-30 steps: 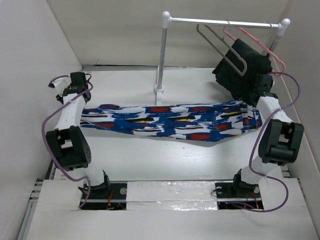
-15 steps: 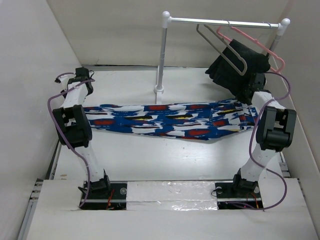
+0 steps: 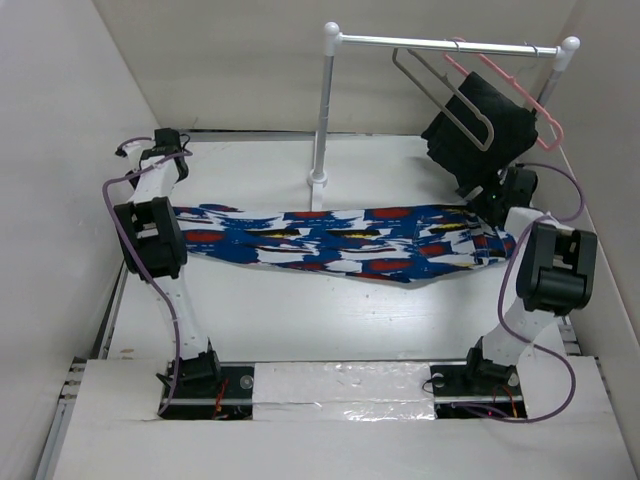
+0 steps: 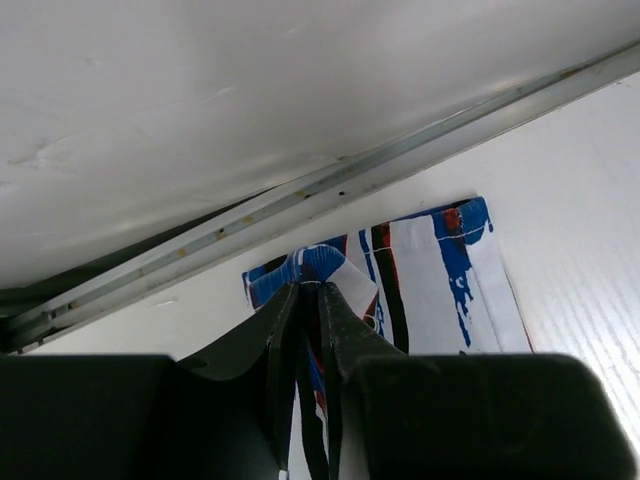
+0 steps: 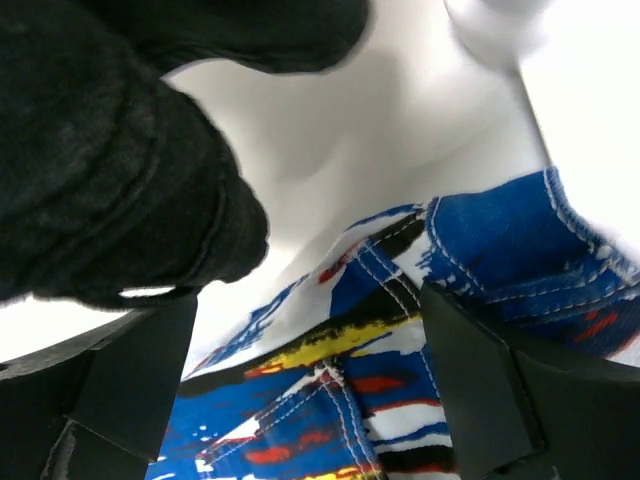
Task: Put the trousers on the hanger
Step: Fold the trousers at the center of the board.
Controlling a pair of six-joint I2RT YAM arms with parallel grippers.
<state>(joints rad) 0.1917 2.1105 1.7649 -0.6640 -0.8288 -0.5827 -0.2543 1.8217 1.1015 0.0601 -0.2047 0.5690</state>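
The trousers [image 3: 340, 238], in a blue, white, red and black print, lie stretched flat across the table from left to right. My left gripper [image 4: 310, 292] is shut on the hem end of the trousers [image 4: 440, 280], close to the left wall. My right gripper [image 5: 310, 390] hovers open just over the waist end [image 5: 330, 400], fingers [image 5: 130, 385] wide apart with the fabric lying loose beneath them; in the top view it [image 3: 502, 203] sits at the trousers' right end. The grey wire hanger [image 3: 440, 95] hangs tilted on the rail, apart from both grippers.
A white rail [image 3: 445, 43] on a post [image 3: 322, 110] stands at the back. A pink hanger [image 3: 520, 90] carrying a black cloth [image 3: 480, 130] hangs right above my right gripper. Walls close in on the left and right.
My right gripper has opened and let go of the waist end, which now rests on the table. The left arm drew back toward the far left corner, still gripping the hem.
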